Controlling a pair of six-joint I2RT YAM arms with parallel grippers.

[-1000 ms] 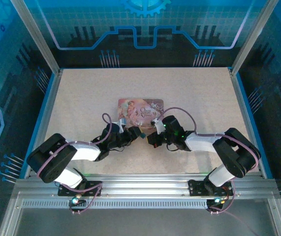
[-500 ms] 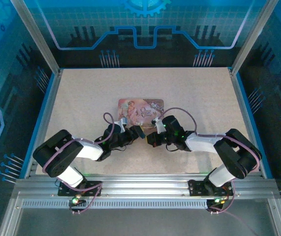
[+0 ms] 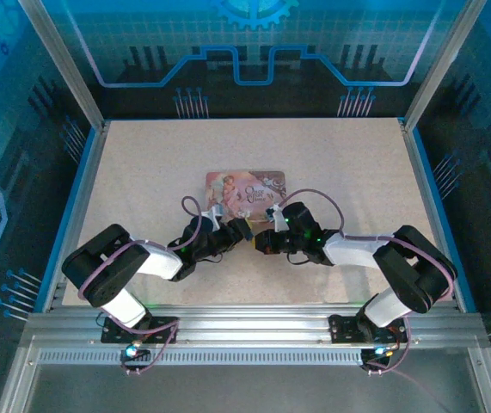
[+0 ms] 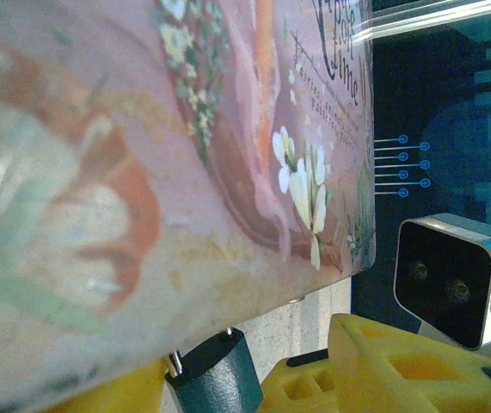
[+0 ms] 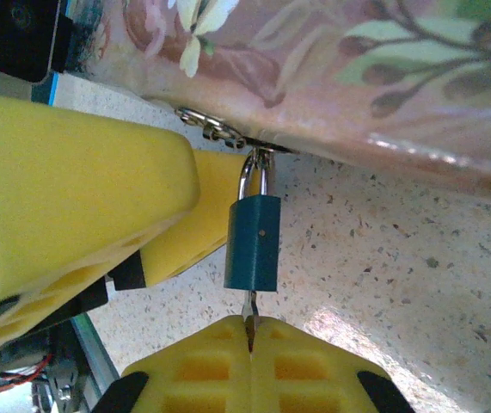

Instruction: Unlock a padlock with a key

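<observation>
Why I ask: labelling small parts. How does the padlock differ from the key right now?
Size: the padlock is a chunky block; the key is a thin sliver. Look: the padlock has a blue-grey body and shiny shackle; the key is a plain blade. Hold: the padlock's shackle hooks onto the pink tin box; the key is pinched in the shut right gripper. Both look metal and meet end to end.

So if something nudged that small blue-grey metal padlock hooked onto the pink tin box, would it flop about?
Probably it would pivot loosely: the small blue-grey metal padlock joins the pink tin box only by its silver shackle. Its solid body looks rigid, likely heavy for its size. The thin dark key pinched by the right gripper may steady it.
</observation>
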